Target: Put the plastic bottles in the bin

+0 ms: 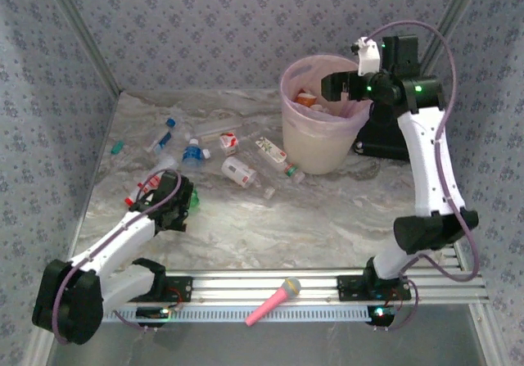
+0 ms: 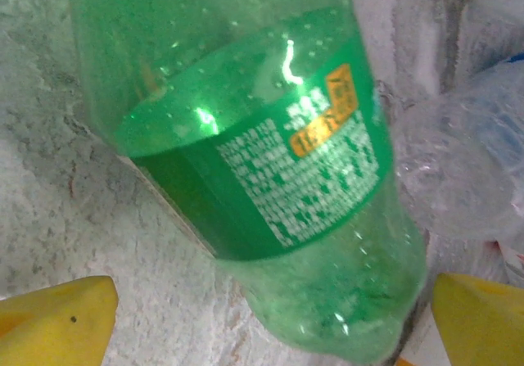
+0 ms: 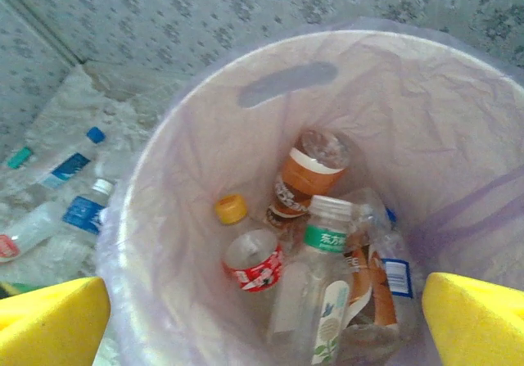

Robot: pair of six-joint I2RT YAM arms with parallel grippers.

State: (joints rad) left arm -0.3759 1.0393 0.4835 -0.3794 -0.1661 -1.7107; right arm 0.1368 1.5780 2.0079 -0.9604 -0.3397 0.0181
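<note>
On the tabletop's [image 1: 327, 219] left side, the left fingers [image 2: 57, 321] sat spread either side of a green bottle [image 2: 270, 178], not yet clenched; closing on it looked like the next move. The right fingers [image 3: 475, 317] hung released and empty over the bin [image 3: 164, 219], which held several binned bottles [image 3: 307, 178]. Loose bottles [image 1: 239, 169] lay nearby.

A: Entry one, bin [image 1: 315, 149]?
B: Round, cream-white, pink liner [image 1: 288, 104] folded over rim; upright, far right of table. Inside: orange-labelled bottle [image 3: 304, 182], red-labelled bottle [image 3: 255, 266], green-banded bottle [image 3: 323, 243], heaped.
A: Outside bin?
B: Green bottle [image 2: 270, 178], green label with white print and orange patch, lying on table, near left. Blue-labelled bottle [image 1: 191, 153], white red-labelled bottle [image 1: 239, 170] lying mid-table, left of bin; perhaps six more scattered beside them.
</note>
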